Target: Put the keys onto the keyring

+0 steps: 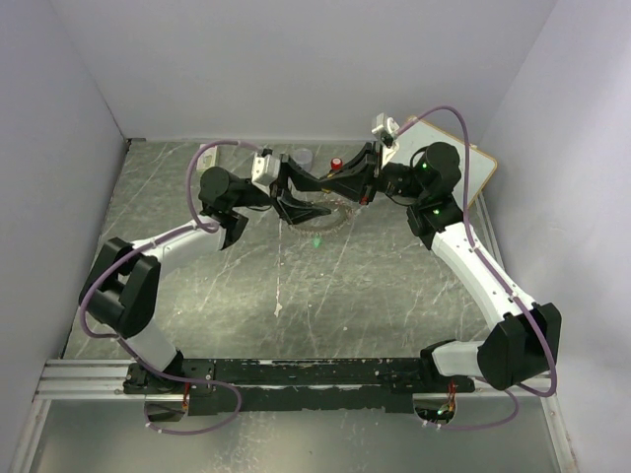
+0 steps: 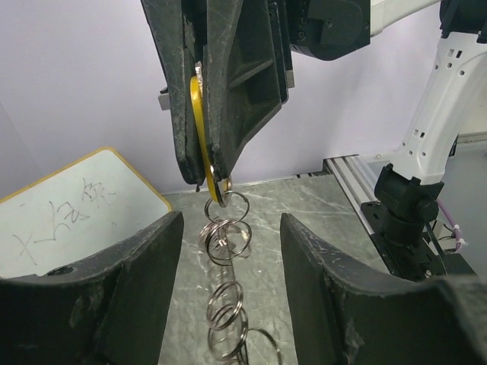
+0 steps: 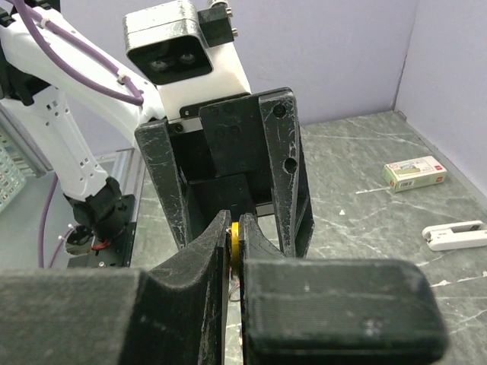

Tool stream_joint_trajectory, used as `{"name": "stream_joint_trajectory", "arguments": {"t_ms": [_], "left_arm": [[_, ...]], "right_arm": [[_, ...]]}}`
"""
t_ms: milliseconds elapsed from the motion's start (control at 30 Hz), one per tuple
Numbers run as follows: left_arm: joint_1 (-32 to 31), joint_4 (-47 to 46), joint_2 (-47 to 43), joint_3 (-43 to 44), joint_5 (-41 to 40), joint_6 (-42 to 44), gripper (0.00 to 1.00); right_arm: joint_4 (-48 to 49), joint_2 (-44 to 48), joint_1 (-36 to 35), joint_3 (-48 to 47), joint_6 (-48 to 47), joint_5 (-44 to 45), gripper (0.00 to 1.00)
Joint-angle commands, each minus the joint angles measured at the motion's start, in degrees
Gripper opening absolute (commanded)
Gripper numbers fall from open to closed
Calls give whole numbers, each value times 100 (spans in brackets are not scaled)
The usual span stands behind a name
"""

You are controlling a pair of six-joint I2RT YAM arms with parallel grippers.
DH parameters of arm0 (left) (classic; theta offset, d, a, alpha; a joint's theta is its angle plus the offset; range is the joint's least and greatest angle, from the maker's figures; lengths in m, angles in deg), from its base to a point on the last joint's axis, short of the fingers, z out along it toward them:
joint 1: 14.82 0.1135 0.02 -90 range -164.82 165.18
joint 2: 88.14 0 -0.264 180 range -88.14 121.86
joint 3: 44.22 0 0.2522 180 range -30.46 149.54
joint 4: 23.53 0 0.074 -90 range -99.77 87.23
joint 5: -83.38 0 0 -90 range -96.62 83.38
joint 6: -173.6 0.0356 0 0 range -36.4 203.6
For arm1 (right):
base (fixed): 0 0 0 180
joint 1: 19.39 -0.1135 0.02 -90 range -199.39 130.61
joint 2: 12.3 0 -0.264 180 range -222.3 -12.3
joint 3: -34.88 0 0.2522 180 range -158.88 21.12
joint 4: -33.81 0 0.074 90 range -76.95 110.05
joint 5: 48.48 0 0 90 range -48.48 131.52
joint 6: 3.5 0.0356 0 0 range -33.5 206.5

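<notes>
My right gripper is shut on the yellow-orange key, seen edge-on between its fingers. In the left wrist view that key sticks out below the right gripper. A chain of the keyring's silvery rings hangs from it. It drops between the fingers of my left gripper, which is open and not touching it. In the top view both grippers, left and right, meet over the keyring. A faint green spot shows on the table just in front of them.
A whiteboard leans at the back right. A red-topped knob and a small grey cup stand behind the grippers. A small box and a white clip lie on the table.
</notes>
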Motion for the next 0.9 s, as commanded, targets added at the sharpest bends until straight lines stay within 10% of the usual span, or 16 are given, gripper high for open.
{"name": "stream_joint_trajectory", "arguments": {"t_ms": [0, 867], "left_arm": [[-31, 108, -294, -98, 47, 164, 65], [-23, 701, -356, -79, -69, 688, 56]], "right_arm": [[56, 90, 41, -177, -91, 6, 0], [-162, 214, 45, -211, -245, -3, 0]]}}
